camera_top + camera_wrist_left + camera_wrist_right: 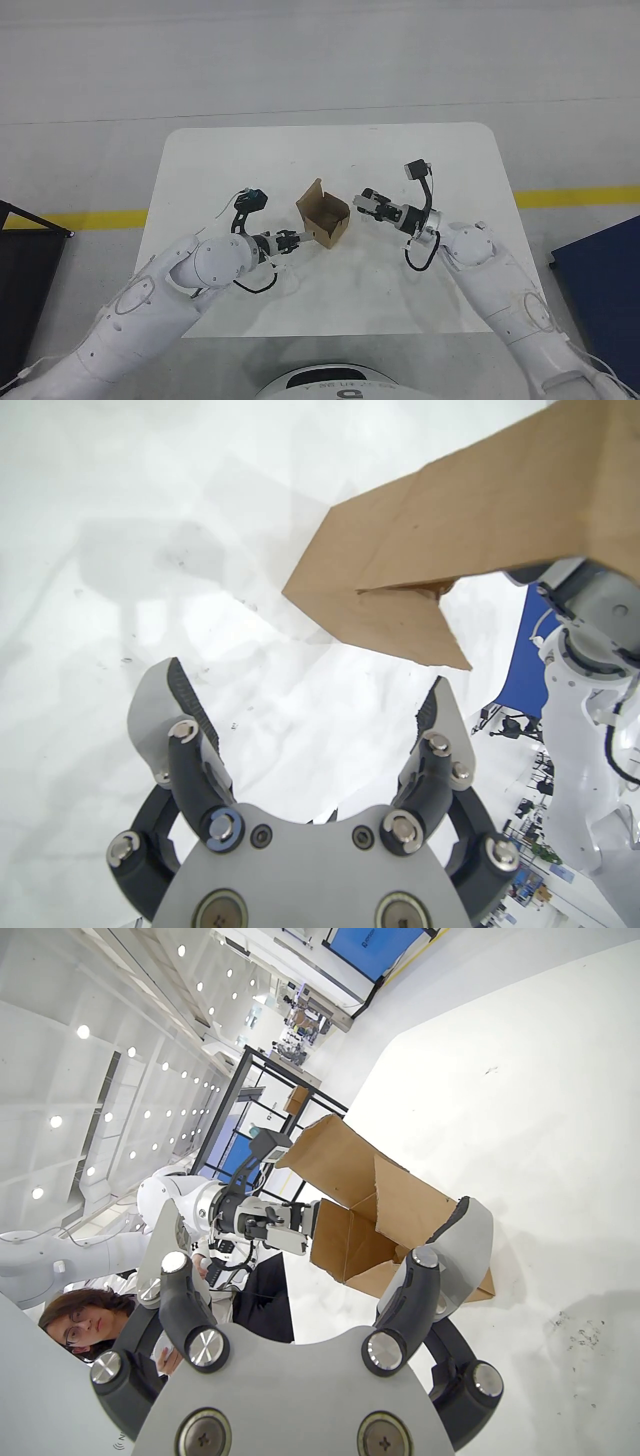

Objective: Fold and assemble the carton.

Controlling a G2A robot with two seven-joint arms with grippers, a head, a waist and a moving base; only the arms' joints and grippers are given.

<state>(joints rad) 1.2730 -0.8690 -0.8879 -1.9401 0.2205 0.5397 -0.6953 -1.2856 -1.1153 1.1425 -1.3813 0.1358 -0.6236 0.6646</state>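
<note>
In my top view the carton [323, 219] sits on the table [430, 165], about at its middle. My left gripper [297, 240] is just beside the carton at its 8 o'clock, and my right gripper [363, 201] is just beside it at its 2 o'clock, so the carton lies between them. From the carton, the left arm runs back toward 7 o'clock and the right arm toward 4 o'clock.

Brown carton [324, 217], open-topped, mid-table

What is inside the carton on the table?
Bare cardboard walls and folded flaps show inside the carton; no contents appear. The part behind its front flap is hidden.
</note>
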